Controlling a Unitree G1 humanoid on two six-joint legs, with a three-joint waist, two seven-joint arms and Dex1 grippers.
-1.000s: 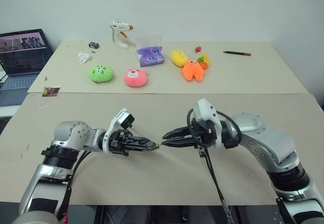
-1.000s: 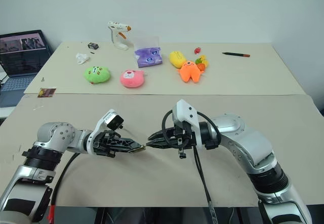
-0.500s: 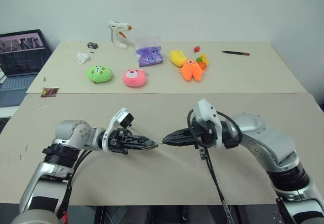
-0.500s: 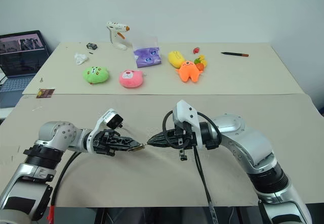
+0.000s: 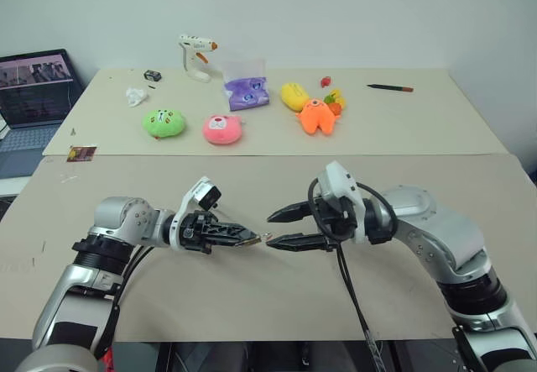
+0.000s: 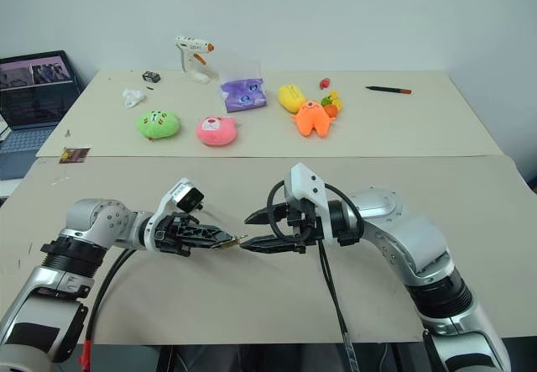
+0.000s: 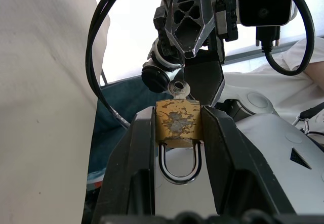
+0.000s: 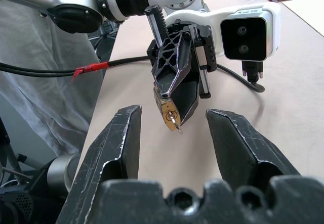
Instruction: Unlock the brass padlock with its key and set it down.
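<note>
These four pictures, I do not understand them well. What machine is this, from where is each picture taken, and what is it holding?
This is a humanoid robot with two arms, each ending in a gripper of two black fingers. Two pictures come from a stereo camera on its head, looking down over the arms. The other two come from cameras on the wrists, looking along the fingers.

The left gripper is shut on the brass padlock, a small golden lock with a silver shackle. The key sticks out of the lock's end. The right gripper faces it with its fingers open on either side of the key, holding nothing.

On the table farther away lie plush toys: green, pink and orange. There are also a glue gun, a pen and, at the left edge, a laptop.
</note>
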